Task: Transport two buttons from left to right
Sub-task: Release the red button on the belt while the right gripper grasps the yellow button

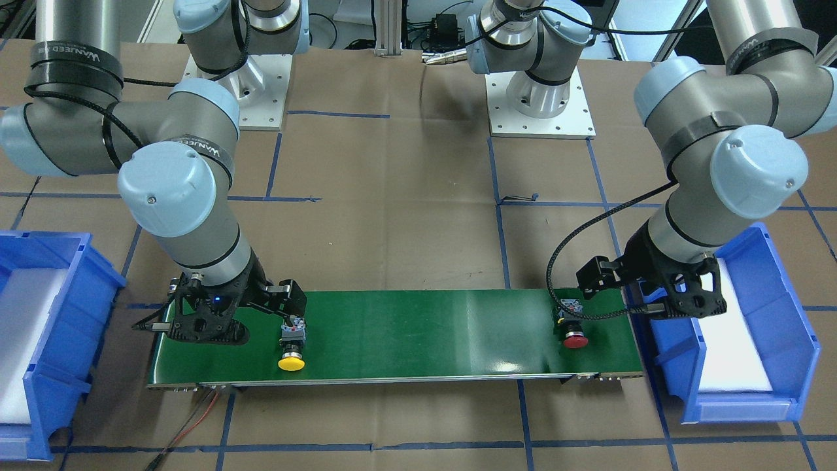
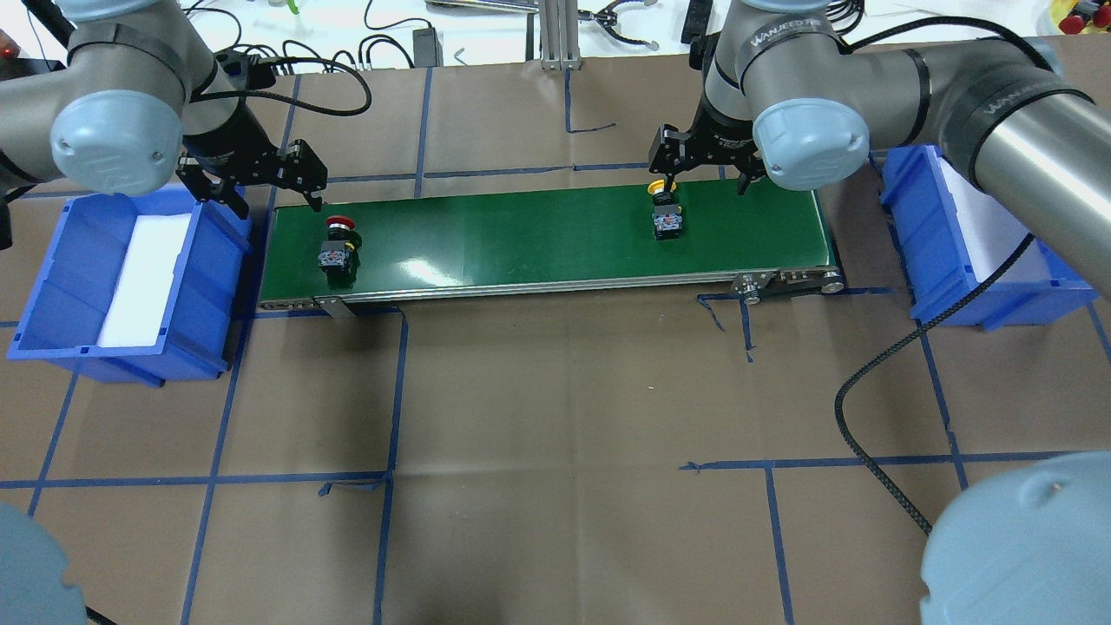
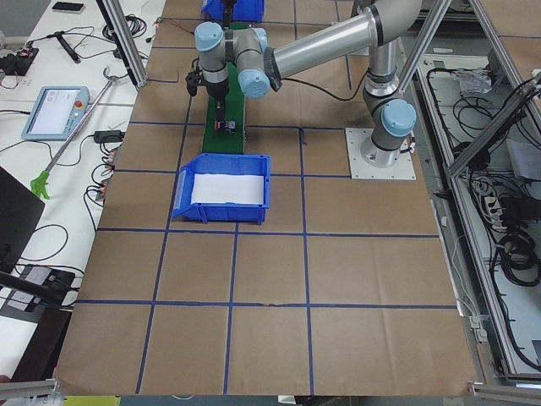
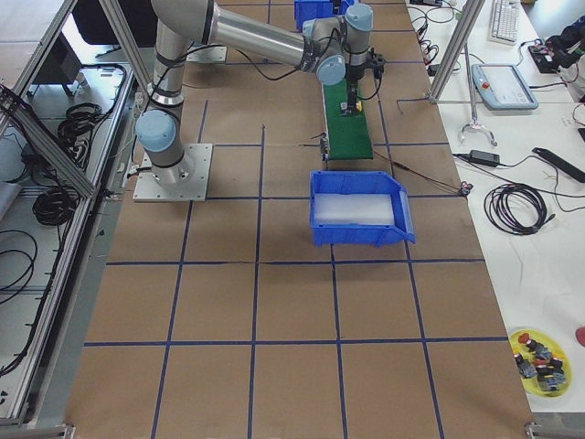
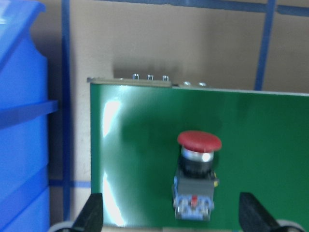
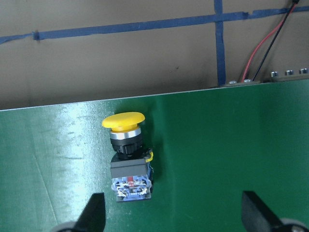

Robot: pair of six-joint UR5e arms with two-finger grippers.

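Well, both of my jaws are spread and pinch nothing. The red button (image 5: 195,179) lies on the green belt (image 2: 521,234) at its left end. In my left wrist view it sits between the two fingertips (image 5: 91,215) of my left jaws, and neither touches it. The yellow button (image 6: 128,154) lies near the belt's right end, also between the spread fingertips (image 6: 94,212) of my right jaws. It is closer to one of them than to the other, but apart from both.

Each button rests on its side: a mushroom cap, a shiny collar, a black barrel, then a square block with blue and red terminals. The caps point to the belt's far edge and the blocks face me.

A blue bin (image 2: 200,286) with a white liner stands just beside the belt's left end, and a second blue bin (image 2: 929,260) stands off its right end. Red and black wires (image 6: 270,38) leave the belt's far right corner. A black braided cable (image 2: 877,382) loops over the brown-papered desk (image 2: 555,417) on my side of the belt.
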